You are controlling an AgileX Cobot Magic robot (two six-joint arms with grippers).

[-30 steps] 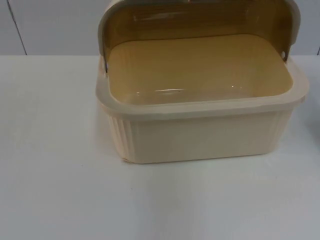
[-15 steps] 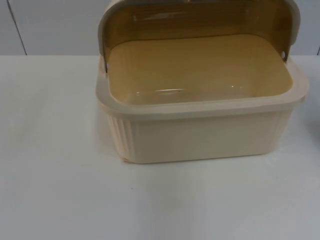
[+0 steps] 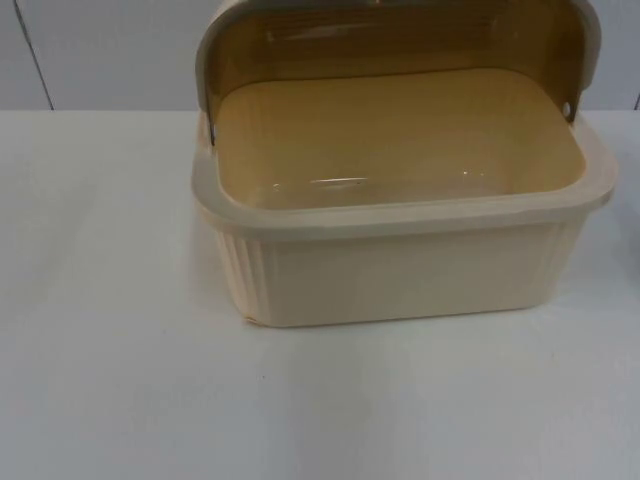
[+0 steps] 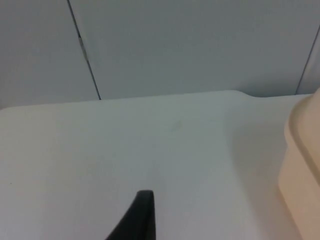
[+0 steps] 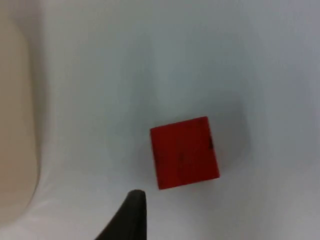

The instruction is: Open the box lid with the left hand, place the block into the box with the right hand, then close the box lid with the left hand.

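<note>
The right gripper [image 5: 135, 215] hangs above the table with 1 black fingertip showing just beside the red block [image 5: 184, 152]; its second finger is out of sight, so I cannot tell whether it is spread or pressed together, though nothing is between it and the block yet. The block lies flat on the white table [image 5: 150, 60], apart from the fingertip, with the pale side of the box [image 5: 17, 125] near it. The left gripper [image 4: 137, 217] waits over bare table, 1 fingertip showing and its state likewise impossible to tell, with the cream box corner just off to its side and the grey wall [image 4: 190, 45] beyond. From above, the box [image 3: 400, 275] sits in the middle of the table with its lid [image 3: 400, 35] swung up and back on its hinges, the tan inside holding nothing. Over the last second the top view has not changed at all: box, lid and table look the same in all 3 pictures. I take that to mean step 1, opening the lid, is done and holding, and the work has passed to the right arm, which seems lined up to come down on the block. Grasp, drop into the box and closing the lid remain.
</note>
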